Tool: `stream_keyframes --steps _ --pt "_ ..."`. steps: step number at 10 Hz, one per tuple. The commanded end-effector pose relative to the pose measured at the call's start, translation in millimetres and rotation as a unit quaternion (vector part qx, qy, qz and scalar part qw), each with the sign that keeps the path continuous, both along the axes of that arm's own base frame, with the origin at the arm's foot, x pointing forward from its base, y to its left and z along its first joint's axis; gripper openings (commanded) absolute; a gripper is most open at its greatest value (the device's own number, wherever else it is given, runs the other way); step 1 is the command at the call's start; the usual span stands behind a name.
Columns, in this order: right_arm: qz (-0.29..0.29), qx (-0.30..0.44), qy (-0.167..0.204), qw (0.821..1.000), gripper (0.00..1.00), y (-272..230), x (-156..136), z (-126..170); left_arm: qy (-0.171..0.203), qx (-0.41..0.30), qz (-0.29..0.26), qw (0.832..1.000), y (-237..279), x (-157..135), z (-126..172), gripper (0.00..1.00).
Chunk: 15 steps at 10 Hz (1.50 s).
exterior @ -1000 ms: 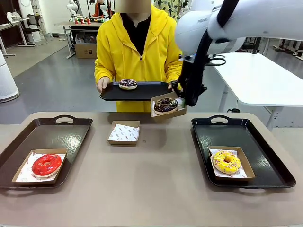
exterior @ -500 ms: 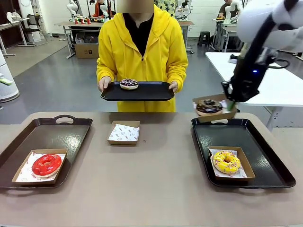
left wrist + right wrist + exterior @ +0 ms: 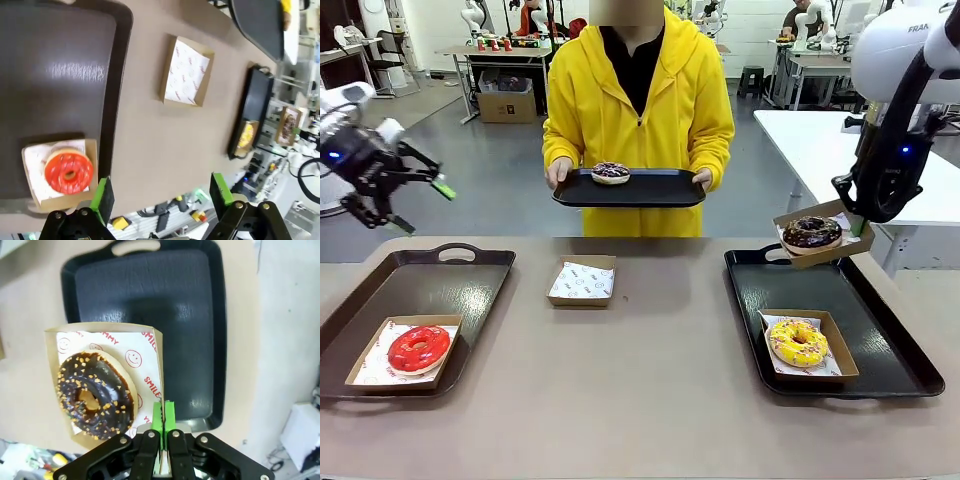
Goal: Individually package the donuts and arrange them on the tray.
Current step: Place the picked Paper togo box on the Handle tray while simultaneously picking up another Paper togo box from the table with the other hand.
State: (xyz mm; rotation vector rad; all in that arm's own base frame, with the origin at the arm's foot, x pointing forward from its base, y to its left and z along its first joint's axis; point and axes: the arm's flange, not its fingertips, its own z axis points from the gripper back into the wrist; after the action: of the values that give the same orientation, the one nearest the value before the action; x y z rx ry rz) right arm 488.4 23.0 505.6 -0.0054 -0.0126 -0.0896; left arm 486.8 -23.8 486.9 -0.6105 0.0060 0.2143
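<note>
My right gripper [image 3: 860,224] is shut on the edge of a paper-lined cardboard box [image 3: 825,250] that holds the chocolate sprinkled donut [image 3: 810,232]. The box hangs tilted above the far end of the right tray [image 3: 790,290]. From the right wrist, the pads [image 3: 162,415] pinch the box wall beside that donut [image 3: 95,395], with the tray [image 3: 150,315] below. The yellow donut [image 3: 798,343] sits boxed on the right tray. On the left tray [image 3: 430,290] lies the boxed red donut [image 3: 418,348]. My left gripper [image 3: 420,205] hovers open and empty above the table's far left; the red donut [image 3: 68,173] lies below it.
A person in a yellow hoodie stands at the far side, holding a black tray [image 3: 660,190] with a purple-brown donut [image 3: 611,172] on it. An empty paper-lined box [image 3: 582,280] sits mid-table, and it also appears from the left wrist [image 3: 186,71].
The right arm has carried the boxed chocolate donut rightward from beside the person's tray to above the right tray's far end. The left arm has come into view at upper left. The person shifted right.
</note>
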Motion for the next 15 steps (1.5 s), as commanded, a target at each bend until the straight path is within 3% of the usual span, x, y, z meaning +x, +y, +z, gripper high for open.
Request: stream_keyframes --steps 1,2,6,8,9,15 --pt "-0.017 -0.008 0.004 1.0 0.02 3.1 2.4 -16.9 -0.002 0.064 0.01 0.998 -26.9 22.9 -10.5 1.0" --pt "0.0 0.0 0.0 1.0 0.02 0.0 0.0 0.0 -0.018 0.095 0.007 0.995 -45.7 29.6 -19.0 1.0" --pt "0.0 0.0 0.0 1.0 0.02 0.0 0.0 0.0 -0.092 0.205 -0.05 0.973 -109.9 30.6 -62.3 1.0" --pt "0.0 0.0 0.0 1.0 0.02 0.0 0.0 0.0 -0.132 0.234 -0.076 0.96 -111.5 23.9 -71.5 1.0" --pt "0.0 0.0 0.0 1.0 0.02 0.0 0.0 0.0 -0.093 0.191 -0.072 0.975 -114.0 30.1 -63.3 1.0" --pt "0.0 0.0 0.0 1.0 0.02 0.0 0.0 0.0 -0.093 0.191 -0.072 0.975 -114.0 30.1 -63.3 1.0"
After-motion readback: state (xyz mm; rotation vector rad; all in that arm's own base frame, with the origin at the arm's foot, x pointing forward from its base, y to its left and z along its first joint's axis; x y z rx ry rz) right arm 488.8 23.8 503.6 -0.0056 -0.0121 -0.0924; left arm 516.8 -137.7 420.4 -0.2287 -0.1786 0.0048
